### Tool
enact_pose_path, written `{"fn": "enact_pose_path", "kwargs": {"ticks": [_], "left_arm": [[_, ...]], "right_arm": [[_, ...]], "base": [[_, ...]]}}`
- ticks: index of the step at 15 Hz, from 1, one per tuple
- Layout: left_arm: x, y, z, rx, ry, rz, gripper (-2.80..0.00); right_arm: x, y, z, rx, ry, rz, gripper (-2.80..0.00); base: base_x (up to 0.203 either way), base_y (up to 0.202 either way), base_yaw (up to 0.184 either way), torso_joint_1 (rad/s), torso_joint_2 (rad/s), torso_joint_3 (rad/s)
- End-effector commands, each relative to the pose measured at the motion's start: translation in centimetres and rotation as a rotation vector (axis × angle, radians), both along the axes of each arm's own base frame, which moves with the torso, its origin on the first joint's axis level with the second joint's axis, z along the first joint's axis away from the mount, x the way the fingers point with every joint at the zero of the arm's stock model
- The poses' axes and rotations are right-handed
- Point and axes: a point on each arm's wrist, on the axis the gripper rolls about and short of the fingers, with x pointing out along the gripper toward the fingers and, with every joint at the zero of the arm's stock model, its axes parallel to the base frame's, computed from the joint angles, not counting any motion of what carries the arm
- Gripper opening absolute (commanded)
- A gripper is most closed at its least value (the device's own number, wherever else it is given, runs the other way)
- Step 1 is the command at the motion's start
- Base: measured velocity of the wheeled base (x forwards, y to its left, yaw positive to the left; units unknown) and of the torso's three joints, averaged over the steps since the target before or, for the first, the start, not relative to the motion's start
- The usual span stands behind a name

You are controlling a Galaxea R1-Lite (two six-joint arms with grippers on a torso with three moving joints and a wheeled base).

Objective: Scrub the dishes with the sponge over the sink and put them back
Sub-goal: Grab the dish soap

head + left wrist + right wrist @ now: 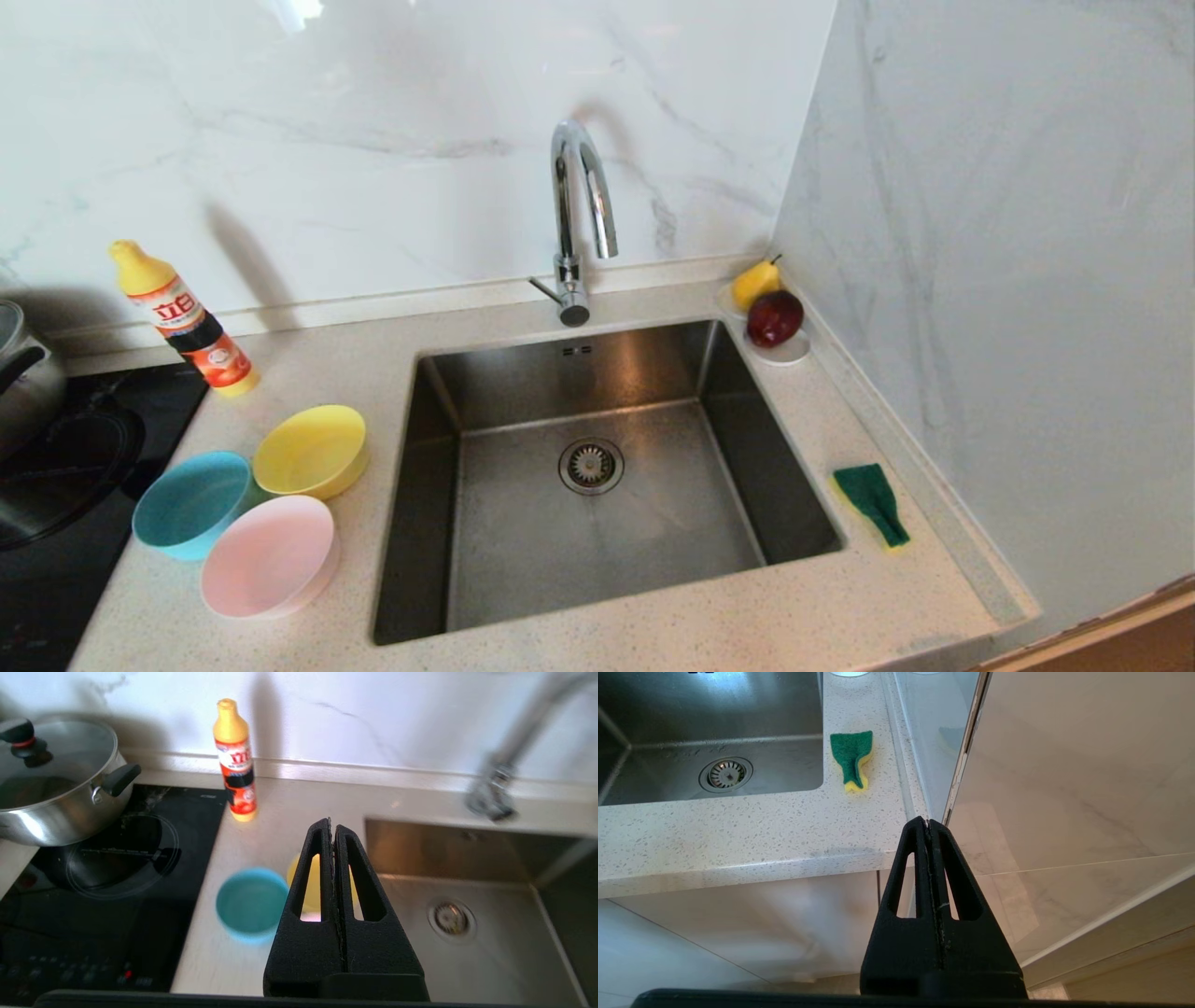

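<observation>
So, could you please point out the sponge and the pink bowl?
sponge (870, 499), head view, on its green scouring face.
pink bowl (269, 556), head view, on its inner floor.

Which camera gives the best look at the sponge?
The right wrist view: the sponge lies whole and near on the counter beside the sink, green face up, yellow foam showing. The head view shows it smaller and farther. The left wrist view misses it.

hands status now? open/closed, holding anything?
Left hand: closed, empty, above the counter near the bowls.
Right hand: closed, empty, off the counter's front edge.
</observation>
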Motion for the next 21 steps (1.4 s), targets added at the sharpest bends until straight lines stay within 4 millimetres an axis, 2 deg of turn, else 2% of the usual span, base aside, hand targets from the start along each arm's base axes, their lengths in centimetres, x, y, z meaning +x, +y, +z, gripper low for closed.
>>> {"fn": "enact_pose_path", "kwargs": {"ticks": [1, 4, 7, 10, 13, 14, 19, 21], "left_arm": [[8.0, 1.1, -0.3, -0.026, 0.165, 0.054, -2.8], [16.2, 3.8, -1.0, -0.057, 0.204, 0.144, -2.8], [22.3, 6.7, -3.3, -0.086, 0.248, 0.215, -2.8], [26.1, 9.1, -5.9, -0.114, 0.272, 0.28, -2.8], [28.6, 10.3, -9.0, -0.124, 0.306, 0.31, -2.8], [29.2, 10.5, -9.7, -0.131, 0.318, 0.315, 0.0], [30.2, 10.9, -11.7, -0.203, 0.341, 0.328, 0.0], [30.4, 11.0, -11.9, -0.225, 0.33, 0.333, 0.0]], "right_arm": [[0.0, 0.0, 0.0, -0.001, 0.0, 0.001, -2.8], [0.0, 0.0, 0.0, -0.001, 0.0, 0.002, -2.8], [0.0, 0.0, 0.0, -0.001, 0.0, 0.003, -2.8], [0.0, 0.0, 0.0, -0.001, 0.0, 0.001, -2.8], [0.0, 0.0, 0.0, -0.001, 0.0, 0.002, -2.8], [0.0, 0.0, 0.0, -0.001, 0.0, 0.001, -2.8], [0.0, 0.0, 0.0, -0.001, 0.0, 0.001, -2.8], [0.0, 0.0, 0.0, -0.001, 0.0, 0.001, -2.8]], "base": [[0.0, 0.0, 0.0, 0.0, 0.0, 0.0], [0.0, 0.0, 0.0, 0.0, 0.0, 0.0], [0.0, 0.0, 0.0, 0.0, 0.0, 0.0], [0.0, 0.0, 0.0, 0.0, 0.0, 0.0], [0.0, 0.0, 0.0, 0.0, 0.0, 0.0], [0.0, 0.0, 0.0, 0.0, 0.0, 0.0], [0.0, 0.0, 0.0, 0.0, 0.0, 0.0], [0.0, 0.0, 0.0, 0.0, 0.0, 0.0]]}}
